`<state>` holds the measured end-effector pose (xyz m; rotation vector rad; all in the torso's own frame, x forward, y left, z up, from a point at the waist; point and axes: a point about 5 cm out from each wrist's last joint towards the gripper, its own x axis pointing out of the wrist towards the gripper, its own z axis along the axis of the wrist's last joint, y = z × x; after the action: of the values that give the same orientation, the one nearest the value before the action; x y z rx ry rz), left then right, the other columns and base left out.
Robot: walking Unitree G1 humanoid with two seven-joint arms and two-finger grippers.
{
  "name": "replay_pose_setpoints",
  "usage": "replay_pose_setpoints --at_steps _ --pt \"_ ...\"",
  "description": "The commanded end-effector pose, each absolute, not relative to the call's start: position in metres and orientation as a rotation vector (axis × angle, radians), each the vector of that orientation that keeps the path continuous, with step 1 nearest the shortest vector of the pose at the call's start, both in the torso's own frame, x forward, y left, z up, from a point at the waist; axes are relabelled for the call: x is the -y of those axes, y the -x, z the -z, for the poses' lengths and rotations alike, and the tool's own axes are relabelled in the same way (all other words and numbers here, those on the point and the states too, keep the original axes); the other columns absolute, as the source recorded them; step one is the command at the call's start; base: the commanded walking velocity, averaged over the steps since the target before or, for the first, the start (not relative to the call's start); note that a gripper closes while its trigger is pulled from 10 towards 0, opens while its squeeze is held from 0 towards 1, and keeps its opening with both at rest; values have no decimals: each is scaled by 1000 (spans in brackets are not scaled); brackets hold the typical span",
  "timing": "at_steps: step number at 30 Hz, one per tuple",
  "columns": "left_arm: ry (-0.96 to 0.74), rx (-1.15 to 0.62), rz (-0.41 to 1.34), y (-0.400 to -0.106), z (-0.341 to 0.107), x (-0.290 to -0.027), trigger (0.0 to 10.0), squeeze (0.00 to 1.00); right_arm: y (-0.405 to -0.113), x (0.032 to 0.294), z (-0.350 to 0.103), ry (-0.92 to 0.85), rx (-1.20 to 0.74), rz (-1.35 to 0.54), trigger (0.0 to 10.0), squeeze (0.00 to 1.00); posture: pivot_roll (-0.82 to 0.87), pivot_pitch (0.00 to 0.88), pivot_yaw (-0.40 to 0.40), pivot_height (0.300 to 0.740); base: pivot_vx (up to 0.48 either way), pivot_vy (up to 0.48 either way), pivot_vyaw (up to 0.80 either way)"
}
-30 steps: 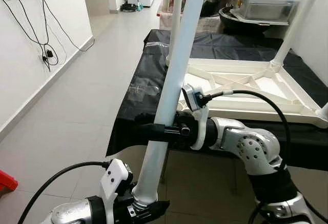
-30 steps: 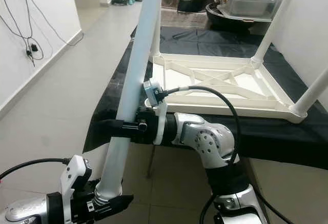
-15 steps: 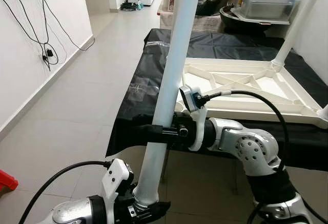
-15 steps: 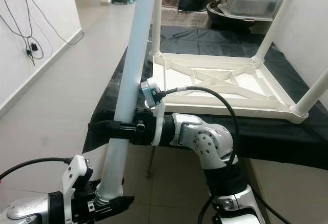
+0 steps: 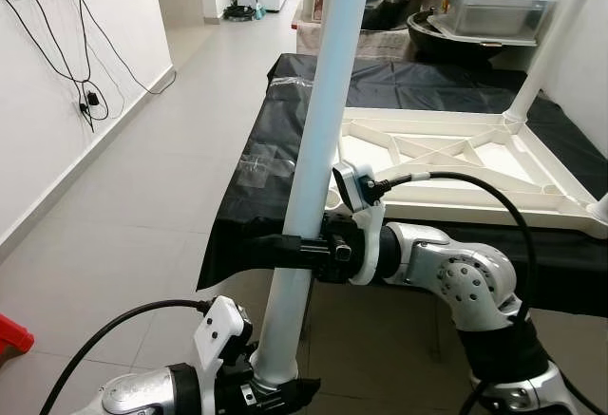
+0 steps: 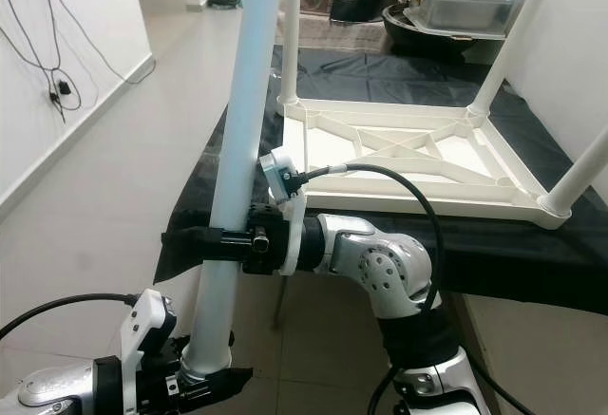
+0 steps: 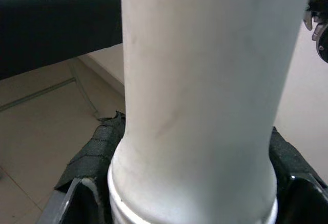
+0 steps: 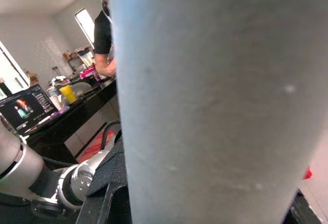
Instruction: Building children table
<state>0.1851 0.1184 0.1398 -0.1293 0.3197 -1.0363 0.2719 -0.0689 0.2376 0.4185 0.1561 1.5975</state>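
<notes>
Tiled floor lies below. Nearest, the leg (image 5: 318,163) is clamped at its foot by the left gripper (image 5: 271,398) and mid-shaft by the right gripper (image 5: 299,247); it has been swung upright, presumably for fitting to the tabletop (image 5: 446,163) inverted on the desk's (image 5: 275,140) near edge.

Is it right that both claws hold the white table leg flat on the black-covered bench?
Not quite. Both the left claw and right claw do hold the white table leg, but the left eye view shows it nearly upright, off the black-covered bench.
</notes>
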Motion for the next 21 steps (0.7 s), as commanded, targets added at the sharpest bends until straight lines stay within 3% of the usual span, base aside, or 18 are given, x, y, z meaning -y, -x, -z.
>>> replay_pose_setpoints --at_steps 1,7,8,13,14,15,17,21 --pt "147 -358 957 -191 -132 -126 10000 1000 -267 70 -241 -403 -138 -1628 0 0 71 41 -39 740 0 0 0" --pt "123 -354 923 -187 -127 -128 10000 1000 -278 83 -246 -372 -90 -1562 0 0 79 15 -41 740 0 0 0" --pt "115 -356 917 -186 -126 -129 10000 0 -283 88 -248 -366 -75 -1532 0 0 79 15 -41 740 0 0 0" --pt "94 -329 841 -186 -124 -131 10000 0 -300 105 -252 -350 -22 -1407 0 0 83 3 -43 740 0 0 0" --pt "66 -248 649 -200 -126 -138 10000 0 -319 121 -257 -343 35 -1224 0 0 86 0 -45 740 0 0 0" --pt "66 -248 649 -200 -126 -138 10000 0 -319 121 -257 -343 35 -1224 0 0 86 0 -45 740 0 0 0" --pt "63 -177 490 -214 -133 -145 10000 0 -339 137 -260 -323 86 -1001 0 0 82 0 -44 740 0 0 0" --pt "62 -142 437 -220 -137 -147 10000 0 -347 143 -262 -317 114 -900 0 0 83 0 -45 740 0 0 0"
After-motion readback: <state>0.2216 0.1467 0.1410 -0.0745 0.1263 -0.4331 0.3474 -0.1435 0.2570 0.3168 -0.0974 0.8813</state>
